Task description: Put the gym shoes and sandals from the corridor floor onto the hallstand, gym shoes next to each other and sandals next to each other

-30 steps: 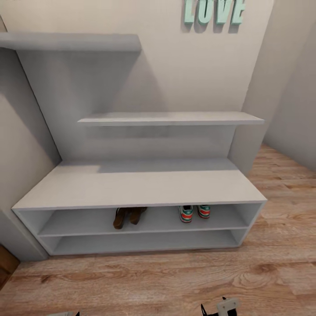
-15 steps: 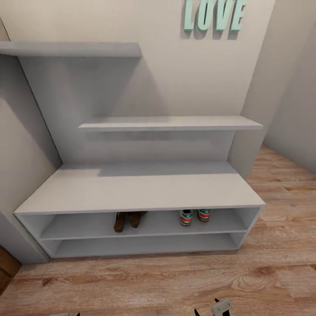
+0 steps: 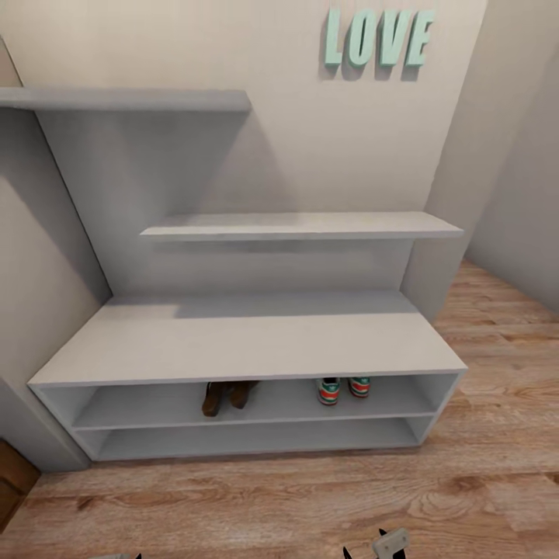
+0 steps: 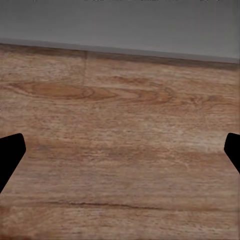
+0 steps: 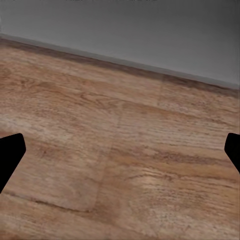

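Two gym shoes (image 3: 344,389) sit side by side in the upper compartment of the hallstand (image 3: 248,341), right of centre; the two sandals (image 3: 226,396) lie together in the same compartment, near the middle. Left gripper (image 4: 120,155) and right gripper (image 5: 120,155) are both spread wide, empty, over the corridor floor (image 3: 310,505)

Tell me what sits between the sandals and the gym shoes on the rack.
Nothing: in the head view, bare shelf separates the sandals from the gym shoes, both in the rack's upper compartment.
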